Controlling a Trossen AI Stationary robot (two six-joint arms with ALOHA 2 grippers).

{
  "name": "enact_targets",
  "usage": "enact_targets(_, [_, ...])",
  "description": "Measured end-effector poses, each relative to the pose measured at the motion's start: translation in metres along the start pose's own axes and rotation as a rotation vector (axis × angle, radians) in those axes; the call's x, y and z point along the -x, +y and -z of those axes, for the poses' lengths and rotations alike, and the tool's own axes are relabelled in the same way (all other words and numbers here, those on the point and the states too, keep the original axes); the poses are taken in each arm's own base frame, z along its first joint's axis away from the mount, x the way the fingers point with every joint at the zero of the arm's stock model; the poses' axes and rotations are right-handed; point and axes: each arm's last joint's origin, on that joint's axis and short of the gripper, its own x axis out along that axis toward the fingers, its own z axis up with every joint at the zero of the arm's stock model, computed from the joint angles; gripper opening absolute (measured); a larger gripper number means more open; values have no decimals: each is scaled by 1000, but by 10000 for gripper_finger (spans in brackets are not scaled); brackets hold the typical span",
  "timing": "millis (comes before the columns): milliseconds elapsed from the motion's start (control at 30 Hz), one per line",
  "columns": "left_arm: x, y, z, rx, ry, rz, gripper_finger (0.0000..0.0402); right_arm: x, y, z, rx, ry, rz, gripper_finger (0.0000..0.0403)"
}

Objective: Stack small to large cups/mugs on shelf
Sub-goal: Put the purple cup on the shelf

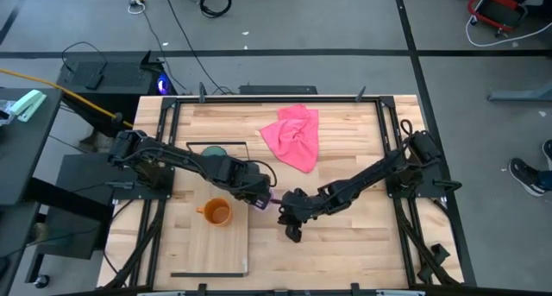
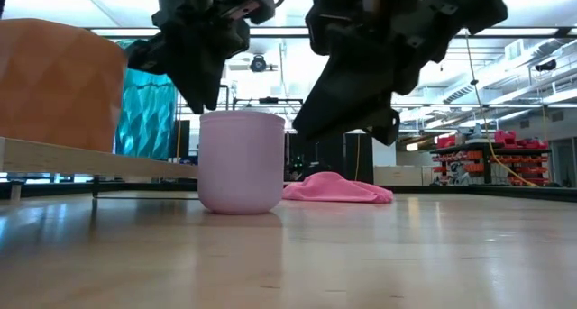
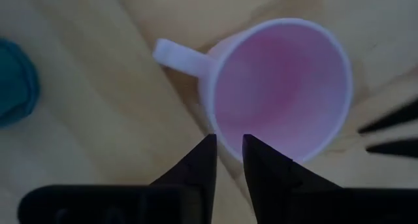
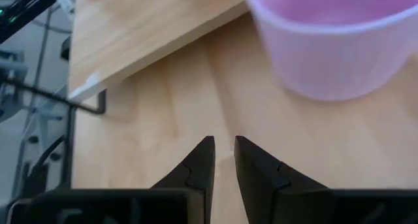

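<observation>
The lilac mug (image 3: 281,87) stands upright on the tabletop beside the shelf's (image 1: 226,244) right edge, its handle (image 3: 177,54) sticking out sideways. My left gripper (image 3: 227,145) points down just above the mug's rim with a narrow gap between its fingers, one tip over the wall's outside and one over the inside. In the low view no air shows between its tips (image 2: 209,106) and the rim. The orange mug (image 1: 216,212) sits on the shelf, and the teal tumbler (image 1: 213,151) stands at the shelf's far end. My right gripper (image 4: 224,145) hovers over bare wood to the mug's right, slightly open with nothing between its fingers.
A crumpled pink cloth (image 1: 293,136) lies on the table's far middle. The shelf's black wire frame (image 4: 98,103) shows at one end of the board. Bare wood stretches along the table's near right.
</observation>
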Motion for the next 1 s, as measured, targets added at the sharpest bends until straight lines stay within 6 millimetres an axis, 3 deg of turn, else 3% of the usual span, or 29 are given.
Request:
enact_targets(367, [1, -12, 1, 92, -29, 113, 76, 3, 18, 17, 58, 49, -50, 68])
enact_targets(533, [1, -10, 8, 142, -16, 79, 70, 3, 18, 19, 65, 70, -50, 68])
enact_targets(1000, [4, -26, 10, 174, -53, 228, 59, 16, 21, 24, 118, 141, -38, 68])
